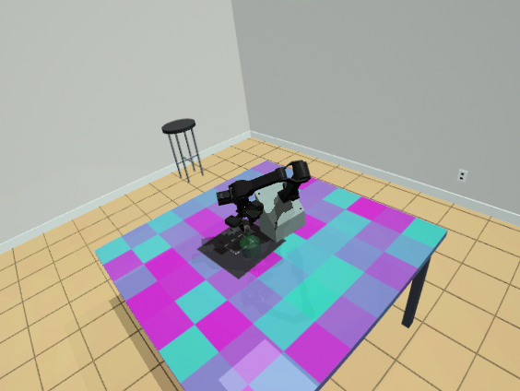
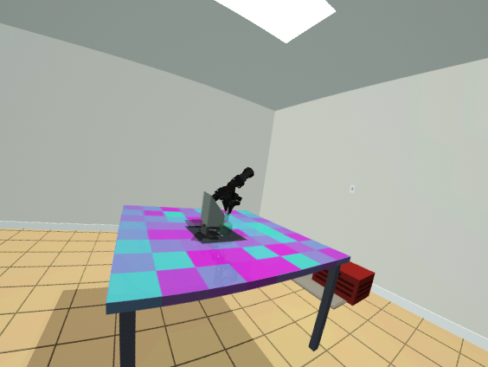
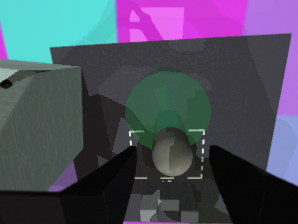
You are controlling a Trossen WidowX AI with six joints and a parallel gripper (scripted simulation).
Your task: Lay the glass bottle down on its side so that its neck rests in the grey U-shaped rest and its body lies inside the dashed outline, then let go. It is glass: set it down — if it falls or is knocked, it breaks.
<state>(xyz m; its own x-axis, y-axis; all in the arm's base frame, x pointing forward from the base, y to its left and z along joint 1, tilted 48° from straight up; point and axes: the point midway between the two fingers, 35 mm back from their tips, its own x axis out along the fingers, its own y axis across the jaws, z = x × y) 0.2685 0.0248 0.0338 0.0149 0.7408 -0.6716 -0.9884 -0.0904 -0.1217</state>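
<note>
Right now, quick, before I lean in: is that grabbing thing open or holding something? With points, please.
Tool (image 1: 243,226) (image 2: 228,213) (image 3: 172,151): partway open, fingers either side of the upright glass bottle's (image 1: 249,244) (image 2: 226,226) (image 3: 168,92) top, gaps showing; not gripping it.
</note>
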